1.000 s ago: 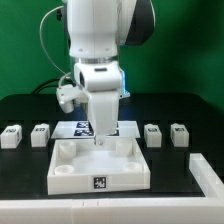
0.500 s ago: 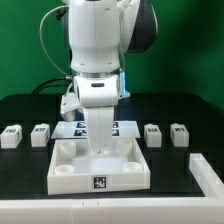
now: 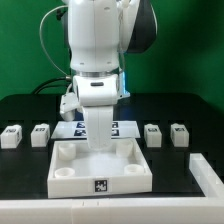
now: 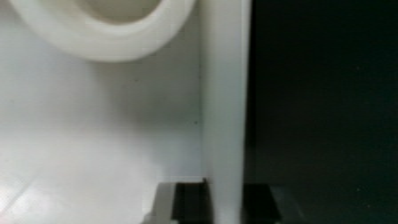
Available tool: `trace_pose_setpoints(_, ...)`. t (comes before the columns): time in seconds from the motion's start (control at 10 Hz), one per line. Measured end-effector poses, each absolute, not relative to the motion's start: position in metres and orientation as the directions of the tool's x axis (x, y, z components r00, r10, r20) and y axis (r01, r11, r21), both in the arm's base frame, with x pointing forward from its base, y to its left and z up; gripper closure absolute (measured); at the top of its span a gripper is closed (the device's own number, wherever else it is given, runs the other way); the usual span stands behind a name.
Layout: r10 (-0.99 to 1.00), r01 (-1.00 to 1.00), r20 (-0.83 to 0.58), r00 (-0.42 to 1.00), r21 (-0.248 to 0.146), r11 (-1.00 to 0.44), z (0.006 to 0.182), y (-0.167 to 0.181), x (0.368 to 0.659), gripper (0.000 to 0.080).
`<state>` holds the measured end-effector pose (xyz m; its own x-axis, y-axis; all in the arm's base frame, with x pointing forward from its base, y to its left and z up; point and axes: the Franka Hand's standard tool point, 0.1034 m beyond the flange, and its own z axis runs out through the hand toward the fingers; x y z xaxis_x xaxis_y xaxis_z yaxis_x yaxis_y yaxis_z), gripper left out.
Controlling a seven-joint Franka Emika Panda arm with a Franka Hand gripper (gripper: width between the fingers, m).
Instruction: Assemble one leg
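Arm [image 3: 95,50] stands over the middle of the scene, with the gripper [image 3: 100,146] down low at the panel's raised rim. The hand's white body hides the fingertips in the exterior view, but the jaws are nearly closed. The panel's raised rim is held between them.

Four legs lie in a row on the black table [image 3: 25,170], none near the gripper. On the exterior view's left are the outer leg [image 3: 11,136] and the inner leg [image 3: 40,134]. On the exterior view's right are a leg [image 3: 153,134] just beside the panel's corner and a leg [image 3: 179,134] further out. All are apart from each other and from the panel.

The panel has a square tag [image 3: 100,183] on its front wall. The marker board [image 3: 70,127] lies behind it, partly covered by the arm. A white piece [image 3: 206,172] sits at the exterior view's right edge (cut off, kind unclear).

The wrist view is close and blurred. It shows the panel floor, a round socket [image 4: 111,25], the raised rim [image 4: 222,110] and dark table beyond. A dark shape lies at the frame's lower edge (unclear).
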<state>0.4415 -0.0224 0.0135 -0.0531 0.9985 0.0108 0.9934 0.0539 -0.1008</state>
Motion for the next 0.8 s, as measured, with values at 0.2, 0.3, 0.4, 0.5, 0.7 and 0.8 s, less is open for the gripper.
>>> trace_pose_setpoints(0.2,0.999,0.994,0.011,-0.053,-0.095,0.053,0.014,-0.023,0.443,0.0735)
trace_pose_setpoints(0.3,0.999,0.995,0.011,-0.041,-0.093,0.042,0.013,-0.019,0.445,0.0735)
trace_pose_setpoints(0.4,1.000,0.996,0.018,-0.017,-0.084,0.018,0.013,-0.002,0.459,0.0735)
trace_pose_setpoints(0.5,0.999,0.997,0.031,-0.014,-0.070,0.016,0.013,0.019,0.476,0.0735)
trace_pose_setpoints(0.7,0.998,0.999,0.052,0.020,-0.049,-0.017,0.013,0.048,0.500,0.0735)
trace_pose_setpoints(0.8,0.998,0.996,0.051,0.048,-0.073,-0.044,0.013,0.058,0.501,0.0735)
